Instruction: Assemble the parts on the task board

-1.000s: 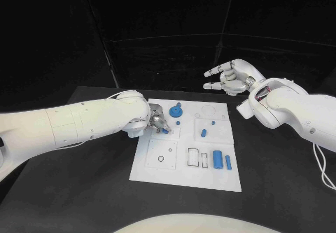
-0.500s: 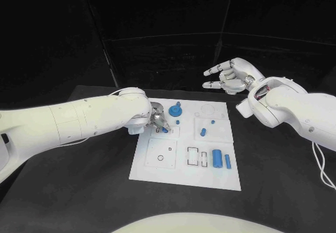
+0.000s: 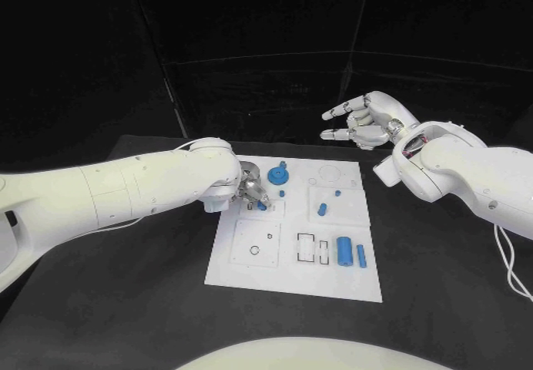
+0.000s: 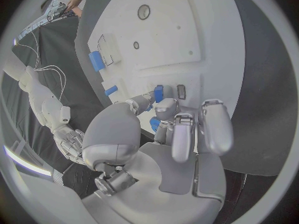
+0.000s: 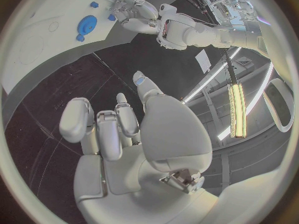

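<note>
Left robot hand sits low over the board near its upper-left area, fingers curled down at a small blue peg; in the left wrist view the fingers bunch around a blue piece, so it looks pinched, though contact is partly hidden. Probably held low and upright to seat the peg in a socket right there. Another small blue peg stands on the board near the blue gear. Right robot hand is raised well clear behind the board's far right corner, fingers apart, holding nothing; likely parked out of the way so the left arm has room. Blue gear lies flat at the board's top, just beside the left hand, with a small knob past it. Two pegs stand mid-board on the right panel. Two blue cylinders lie side by side at the lower right, near the outlined rectangular slots, not yet placed. A round hole in the lower-left panel is unfilled. Board lies flat mid-surface. Task looks partway through.
</note>
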Available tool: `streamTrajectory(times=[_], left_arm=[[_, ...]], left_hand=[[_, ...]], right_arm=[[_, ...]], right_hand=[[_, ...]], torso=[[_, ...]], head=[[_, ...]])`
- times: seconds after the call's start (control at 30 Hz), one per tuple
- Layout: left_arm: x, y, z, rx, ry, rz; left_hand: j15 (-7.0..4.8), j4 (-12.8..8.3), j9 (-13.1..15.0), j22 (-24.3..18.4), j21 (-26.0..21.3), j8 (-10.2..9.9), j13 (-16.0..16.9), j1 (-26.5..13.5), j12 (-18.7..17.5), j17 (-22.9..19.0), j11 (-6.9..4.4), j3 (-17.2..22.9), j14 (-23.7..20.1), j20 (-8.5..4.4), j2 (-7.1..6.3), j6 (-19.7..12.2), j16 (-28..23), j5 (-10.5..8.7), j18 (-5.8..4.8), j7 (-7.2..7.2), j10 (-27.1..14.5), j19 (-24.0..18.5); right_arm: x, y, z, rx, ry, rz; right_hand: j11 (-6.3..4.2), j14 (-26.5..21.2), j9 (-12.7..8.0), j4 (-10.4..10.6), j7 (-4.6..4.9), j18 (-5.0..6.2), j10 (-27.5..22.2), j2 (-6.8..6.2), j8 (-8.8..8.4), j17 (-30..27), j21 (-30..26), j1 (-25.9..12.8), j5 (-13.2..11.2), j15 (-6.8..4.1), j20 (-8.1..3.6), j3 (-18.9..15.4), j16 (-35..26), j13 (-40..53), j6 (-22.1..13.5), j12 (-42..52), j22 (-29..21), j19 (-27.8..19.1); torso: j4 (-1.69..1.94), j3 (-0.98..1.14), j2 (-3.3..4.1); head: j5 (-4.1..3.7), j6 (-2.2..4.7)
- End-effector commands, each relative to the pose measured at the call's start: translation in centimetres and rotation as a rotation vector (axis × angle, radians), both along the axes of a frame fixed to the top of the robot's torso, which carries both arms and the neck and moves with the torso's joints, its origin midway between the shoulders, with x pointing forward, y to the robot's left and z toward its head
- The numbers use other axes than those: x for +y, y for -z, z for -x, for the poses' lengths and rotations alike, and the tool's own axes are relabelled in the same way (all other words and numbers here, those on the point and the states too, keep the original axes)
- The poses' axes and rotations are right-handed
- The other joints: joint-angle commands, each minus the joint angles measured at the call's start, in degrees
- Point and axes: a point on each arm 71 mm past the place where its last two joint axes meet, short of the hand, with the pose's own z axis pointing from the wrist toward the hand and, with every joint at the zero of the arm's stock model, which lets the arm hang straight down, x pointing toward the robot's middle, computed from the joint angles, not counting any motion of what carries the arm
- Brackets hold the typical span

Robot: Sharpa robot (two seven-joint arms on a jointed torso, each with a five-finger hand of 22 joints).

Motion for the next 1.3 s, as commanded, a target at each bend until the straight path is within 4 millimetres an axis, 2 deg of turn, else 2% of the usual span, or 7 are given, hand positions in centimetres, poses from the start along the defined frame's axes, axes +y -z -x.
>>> streamTrajectory(times=[0.03,0.23,0.43,0.57,0.93,1.17,1.3], left_arm=[[-0.1,0.47,0.12,-0.001,0.001,-0.006],[-0.16,0.48,0.14,0.002,0.003,-0.009],[-0.25,0.5,0.17,0.005,0.006,-0.011],[-0.27,0.5,0.17,0.006,0.005,-0.013],[-0.28,0.49,0.14,0.002,-0.001,-0.014],[-0.25,0.44,0.09,-0.008,-0.011,-0.01],[-0.17,0.4,0.06,-0.014,-0.019,-0.007]], left_hand=[[-0.46,-0.23,-0.06,0.16,-0.08,0.34,0.12,-0.65,0.35,15.09,-0.3,0.69,5.94,-0.39,0.71,0.41,0.18,-0.44,-0.64,-0.15,0.16,0.25],[-0.54,1.41,-0.22,0.39,0.03,0.27,0.21,-2.49,0.58,15.09,-0.39,-1.37,5.94,-0.5,0.43,0.83,0.18,-0.53,-0.68,-0.27,0.26,0.35],[-0.61,1.75,-0.27,0.46,0.06,0.27,0.43,-3.0,0.81,15.09,-0.47,-2.52,5.94,-0.56,0.02,1.05,0.18,-0.55,-0.69,-0.36,0.38,0.39],[-0.68,2.46,-0.36,0.52,0.06,0.27,0.49,-3.79,0.97,15.09,-0.53,-4.9,5.94,-0.63,-0.42,1.4,0.18,-0.63,-0.7,-0.44,0.43,0.42],[-0.79,3.08,-0.48,0.73,0.12,0.27,0.73,-3.87,1.3,15.09,-0.64,-8.77,5.94,-0.75,-0.53,1.82,0.18,-0.66,-0.74,-0.58,0.58,0.5],[-0.84,4.43,-0.68,0.77,0.05,0.18,0.82,-4.44,1.51,15.09,-0.69,-14.54,5.94,-0.8,-1.25,2.23,0.18,-0.69,-0.74,-0.64,0.61,0.53],[-0.88,5.48,-0.77,0.85,0.05,0.16,0.93,-5.28,1.67,15.09,-0.75,-18.28,5.94,-0.86,-2.38,2.42,0.18,-0.82,-0.74,-0.73,0.68,0.56]], right_arm=[[0.1,-0.13,0.02,-0.003,-0.01,-0.003],[0.08,-0.13,0.03,-0.003,-0.009,-0.003],[0.05,-0.14,0.03,-0.003,-0.007,-0.003],[0.02,-0.15,0.04,-0.004,-0.006,-0.004],[0.0,-0.15,0.04,-0.004,-0.005,-0.004],[-0.01,-0.15,0.01,-0.005,-0.004,-0.004],[-0.02,-0.15,0.0,-0.006,-0.003,-0.004]], right_hand=[[0.02,3.45,-0.06,0.08,0.08,0.17,-0.33,0.59,0.2,3.79,-0.38,-0.19,0.19,0.02,-0.19,-0.28,-0.29,-0.06,-0.3,-0.15,-0.07,-0.35],[0.02,3.45,-0.06,0.08,0.08,0.17,-0.33,0.59,0.2,3.79,-0.38,-0.19,0.19,0.02,-0.19,-0.28,-0.29,-0.06,-0.3,-0.15,-0.07,-0.35],[0.02,3.45,-0.06,0.08,0.08,0.17,-0.33,0.59,0.2,3.79,-0.38,-0.19,0.19,0.02,-0.19,-0.28,-0.29,-0.06,-0.3,-0.15,-0.07,-0.35],[0.02,3.45,-0.06,0.08,0.08,0.17,-0.33,0.59,0.2,3.79,-0.38,-0.19,0.19,0.02,-0.19,-0.28,-0.29,-0.06,-0.3,-0.15,-0.07,-0.35],[0.0,3.43,-0.05,0.11,0.06,0.19,-0.41,0.64,0.25,3.65,-0.44,-0.16,0.28,0.01,-0.2,-0.34,-0.37,-0.17,-0.26,-0.23,-0.17,-0.38],[0.0,3.4,-0.05,0.12,0.06,0.22,-0.5,0.64,0.25,3.53,-0.51,-0.17,0.28,0.01,-0.2,-0.36,-0.42,-0.29,-0.26,-0.32,-0.35,-0.47],[0.0,3.38,-0.05,0.12,0.06,0.25,-0.65,0.63,0.25,3.44,-0.57,-0.18,0.28,0.0,-0.2,-0.37,-0.46,-0.49,-0.27,-0.47,-0.48,-0.54]], torso=[[-0.03,0.0,-0.04],[-0.03,0.02,0.01],[0.02,0.02,-0.01],[0.0,0.01,0.0],[0.01,0.0,0.0],[0.05,-0.01,0.0],[0.03,-0.02,-0.01]], head=[[0.01,0.08],[-0.13,0.02],[-0.14,-0.08],[-0.23,-0.14],[-0.31,-0.19],[-0.36,-0.24],[-0.4,-0.24]])
